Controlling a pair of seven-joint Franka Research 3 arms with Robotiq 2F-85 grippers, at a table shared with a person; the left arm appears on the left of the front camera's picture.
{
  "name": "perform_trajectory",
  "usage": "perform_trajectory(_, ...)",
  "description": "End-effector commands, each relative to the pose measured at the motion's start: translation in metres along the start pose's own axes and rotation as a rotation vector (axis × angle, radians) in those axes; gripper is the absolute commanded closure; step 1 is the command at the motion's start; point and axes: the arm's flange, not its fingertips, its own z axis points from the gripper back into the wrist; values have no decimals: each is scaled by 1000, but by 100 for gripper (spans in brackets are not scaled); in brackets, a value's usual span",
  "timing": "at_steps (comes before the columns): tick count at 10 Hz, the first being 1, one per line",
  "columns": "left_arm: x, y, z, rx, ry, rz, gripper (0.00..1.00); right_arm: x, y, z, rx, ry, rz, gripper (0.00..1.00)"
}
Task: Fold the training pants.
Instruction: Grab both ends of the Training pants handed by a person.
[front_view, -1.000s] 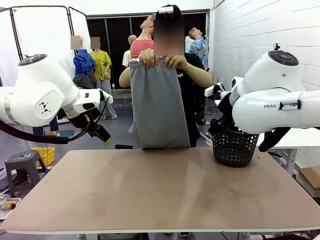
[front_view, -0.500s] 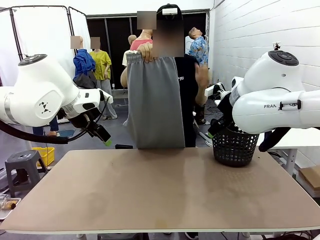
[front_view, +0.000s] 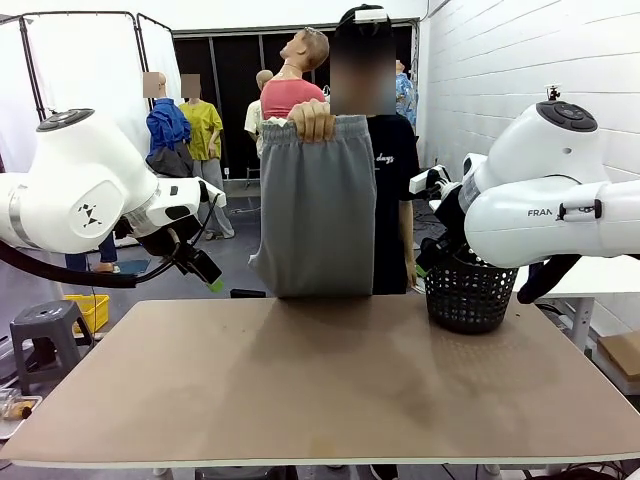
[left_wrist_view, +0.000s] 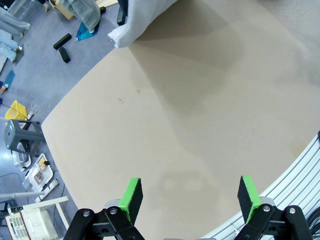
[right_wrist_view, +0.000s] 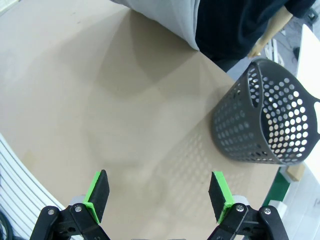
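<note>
- The bench (front_view: 320, 400) is a broad, matt, light brown board with rounded corners, faintly scuffed and mostly bare.
- Around the bench: a white painted brick wall (front_view: 520, 60) on its right, a blue-grey floor (left_wrist_view: 45, 75) under it, and a grey plastic stool (front_view: 45, 335) low beside its left edge.
- A dark plastic basket (front_view: 470, 292), round and pierced with rows of holes, stands on the bench's far right part.
- The training pants (front_view: 315, 210) hang above the middle of the bench's far edge. They are soft grey jersey with a gathered waistband at the top, which the person's hand (front_view: 312, 122) pinches.
- Their lower end meets the bench's far edge; whether it rests on the board or drops behind it is hard to tell, and the leg ends are hidden.
- The left fingers (left_wrist_view: 131, 197), black with green pads, are spread wide and hold nothing, up over the bench's left side.
- The right fingers (right_wrist_view: 98, 192) are likewise spread and bare, above the bench's right part.
- The person's other arm hangs behind the bench, and its hand can be seen just left of the basket.
</note>
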Motion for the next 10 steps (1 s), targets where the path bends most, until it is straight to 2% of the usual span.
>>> perform_trajectory(1, 0, 0, 0, -3, 0, -1, 0, 0, 0, -1, 0, 0, 0, 0)
perform_trajectory(10, 0, 0, 0, -3, 0, -1, 0, 0, 0, -1, 0, 0, 0, 0)
